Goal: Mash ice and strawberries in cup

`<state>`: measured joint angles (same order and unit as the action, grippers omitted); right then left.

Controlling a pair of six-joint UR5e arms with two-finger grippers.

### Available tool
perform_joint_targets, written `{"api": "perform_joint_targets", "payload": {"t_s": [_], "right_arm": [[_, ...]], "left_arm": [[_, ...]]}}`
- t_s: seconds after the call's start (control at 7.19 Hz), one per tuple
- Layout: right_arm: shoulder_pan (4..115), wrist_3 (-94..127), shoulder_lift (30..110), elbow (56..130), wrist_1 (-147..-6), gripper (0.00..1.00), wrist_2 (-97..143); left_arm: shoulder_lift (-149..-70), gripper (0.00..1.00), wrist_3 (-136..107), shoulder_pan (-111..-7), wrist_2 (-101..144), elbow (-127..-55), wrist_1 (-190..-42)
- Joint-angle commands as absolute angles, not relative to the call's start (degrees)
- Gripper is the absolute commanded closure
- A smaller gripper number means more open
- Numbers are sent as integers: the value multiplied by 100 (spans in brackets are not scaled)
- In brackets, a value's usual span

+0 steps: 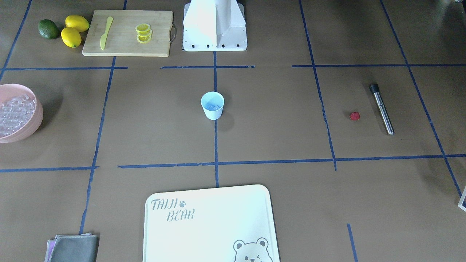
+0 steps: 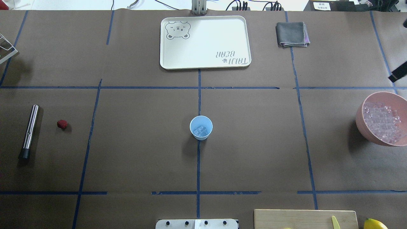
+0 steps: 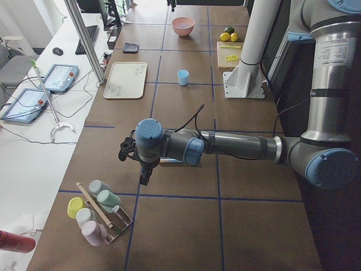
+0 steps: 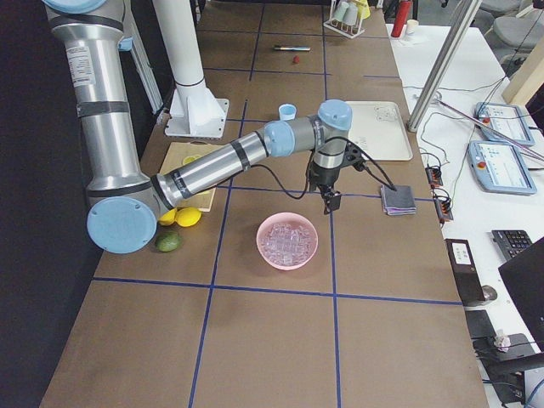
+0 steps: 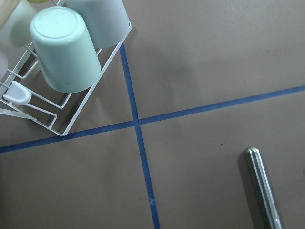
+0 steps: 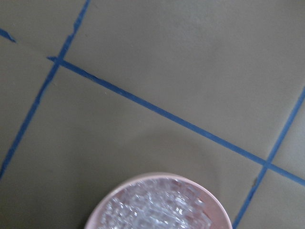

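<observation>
A small pale-blue plastic cup (image 2: pixel 198 121) stands upright mid-surface (image 2: pixel 140 143), with a few small clear ice cubes (image 2: pixel 200 130) in its bottom. A wide pink bowl (image 2: pixel 361 124) at the robot's right is heaped with more ice. One bumpy red strawberry (image 2: pixel 62 124) lies well apart from the cup, just beside one steel muddler (image 2: pixel 29 131). Left jaws hang near a wire rack (image 3: pixel 115 228) holding five tumblers. Right jaws hang beside the bowl. Cannot tell how open either pair is.
</observation>
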<state>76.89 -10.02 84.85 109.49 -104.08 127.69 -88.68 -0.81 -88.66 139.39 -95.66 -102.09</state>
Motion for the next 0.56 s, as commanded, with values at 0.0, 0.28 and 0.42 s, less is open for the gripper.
{"api": "perform_joint_targets", "payload": {"t_s": [0.0,0.28,0.42], "right_arm": [[8592,-2237,9427,10934,-10389,1,13007],[8894,-2233,9913,10942,-10371,1,13104],[8903,-2206,9914,10934,-10371,1,13104]], "left_arm": [[-8850,0,-551,-8450,13948,-9589,-10512],[-8903,0,-1987,-7677,13713,-10025,-10503],[-8886,0,-2996,-7194,13380,-10420,-10512]]}}
